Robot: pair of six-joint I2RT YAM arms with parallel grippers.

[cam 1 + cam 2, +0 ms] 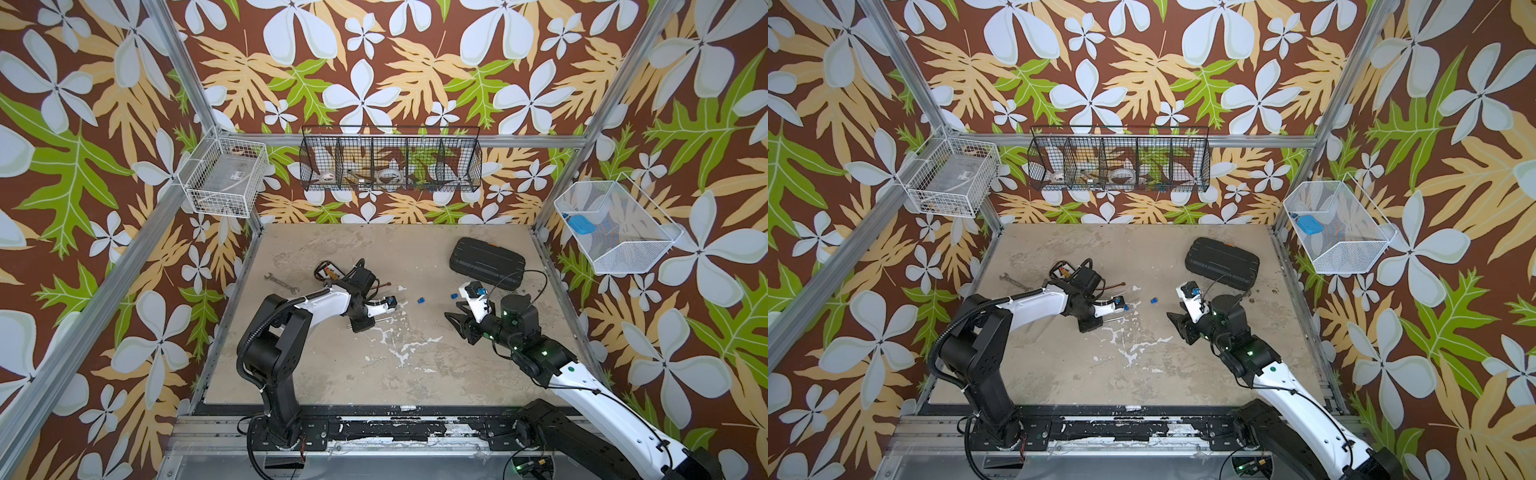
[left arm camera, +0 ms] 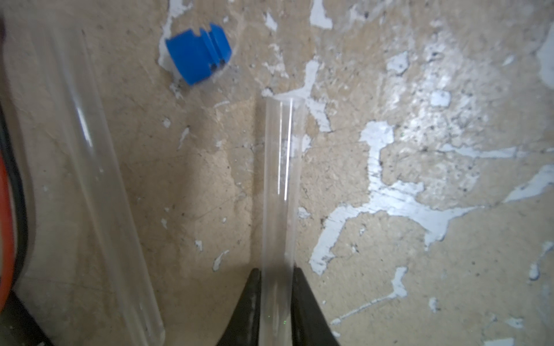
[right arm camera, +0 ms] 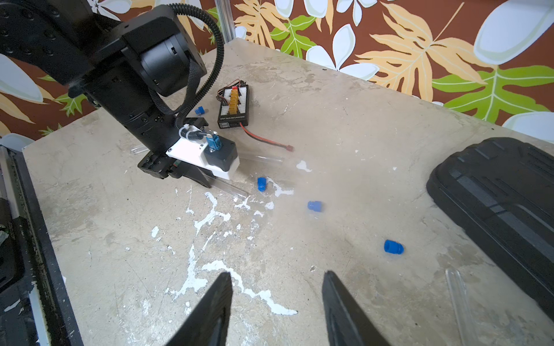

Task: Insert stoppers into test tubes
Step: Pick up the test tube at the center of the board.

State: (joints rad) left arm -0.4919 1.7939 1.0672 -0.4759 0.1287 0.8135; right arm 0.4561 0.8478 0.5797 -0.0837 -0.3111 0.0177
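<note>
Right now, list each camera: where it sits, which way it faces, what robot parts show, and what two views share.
Top views: high above the near edge of the table, looking down toward the back wall; left arm and right arm show.
Left wrist: low over the table, looking along the left gripper, shut on a test tube; only fingertips show.
Right wrist: raised, facing across the table at the left arm; right gripper, open, shows its fingertips.
Shared: both wrist views show that tube and the blue stopper beyond it.

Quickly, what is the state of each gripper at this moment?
Left gripper: closed on a slim clear test tube.
Right gripper: open, holding nothing.
</note>
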